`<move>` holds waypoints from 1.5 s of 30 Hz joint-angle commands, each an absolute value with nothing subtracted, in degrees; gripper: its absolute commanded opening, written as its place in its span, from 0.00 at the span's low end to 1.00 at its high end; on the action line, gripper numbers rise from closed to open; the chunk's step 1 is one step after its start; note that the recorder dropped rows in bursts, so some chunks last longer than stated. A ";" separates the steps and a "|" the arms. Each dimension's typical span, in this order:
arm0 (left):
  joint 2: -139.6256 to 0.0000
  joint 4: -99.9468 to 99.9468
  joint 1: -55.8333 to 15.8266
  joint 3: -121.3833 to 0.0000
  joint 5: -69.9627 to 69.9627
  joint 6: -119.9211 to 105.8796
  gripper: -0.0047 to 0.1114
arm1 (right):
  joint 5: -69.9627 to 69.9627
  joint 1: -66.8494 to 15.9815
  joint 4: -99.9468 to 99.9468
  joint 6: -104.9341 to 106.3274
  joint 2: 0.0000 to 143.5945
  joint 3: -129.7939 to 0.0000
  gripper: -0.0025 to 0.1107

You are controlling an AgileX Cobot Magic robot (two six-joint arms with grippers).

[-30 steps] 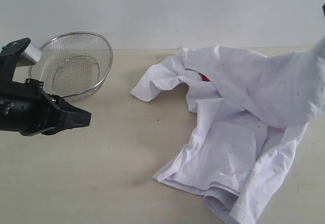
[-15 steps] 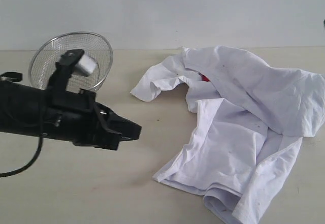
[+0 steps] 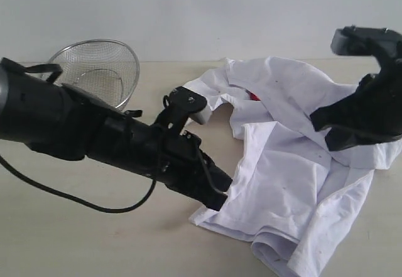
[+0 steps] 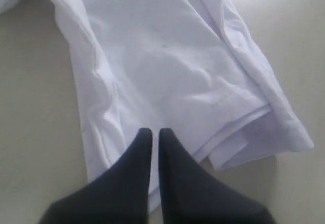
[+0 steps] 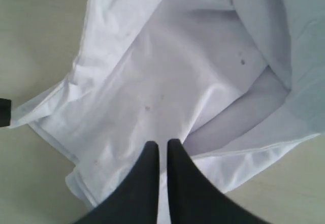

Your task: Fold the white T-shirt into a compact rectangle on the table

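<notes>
The shirt (image 3: 295, 164) lies crumpled on the table (image 3: 94, 239), well apart from the basket (image 3: 94, 73). Our left gripper (image 4: 152, 132), at the shirt's basket-side edge, and our right gripper (image 5: 162, 144), farther from the basket, are both closed and empty. We should open them, pinch the edges, and spread the shirt flat.

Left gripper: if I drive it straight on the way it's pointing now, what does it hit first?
Most likely the white T-shirt. The left gripper, jaws together, points at the shirt's crumpled side edge, with fabric directly ahead of its tips. How far above the cloth it sits is unclear.
</notes>
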State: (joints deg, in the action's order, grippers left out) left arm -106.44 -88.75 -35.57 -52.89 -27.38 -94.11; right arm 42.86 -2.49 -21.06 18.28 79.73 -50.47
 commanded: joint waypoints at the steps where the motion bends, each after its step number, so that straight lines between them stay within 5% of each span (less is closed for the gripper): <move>1: -110.47 -89.35 -37.32 -56.03 -29.69 -96.33 0.08 | 37.86 -4.65 -21.28 17.04 83.61 -48.02 0.02; 10: -116.77 -88.96 -37.32 -60.53 -35.12 -94.92 0.08 | 29.80 -5.18 -21.41 16.49 95.16 -48.02 0.02; 16: -118.63 -88.36 -37.32 -60.65 -19.04 -90.74 0.08 | 30.21 -5.18 -21.30 16.87 95.30 -48.02 0.02; 45: -116.34 -83.48 -37.09 -56.48 -8.11 -79.43 0.08 | 31.84 -5.18 -22.05 18.97 95.30 -48.12 0.02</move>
State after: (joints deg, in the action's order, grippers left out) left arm -116.87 -83.96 -37.30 -58.44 -8.75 -80.13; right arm 31.62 -5.11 -21.66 18.62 95.32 -47.98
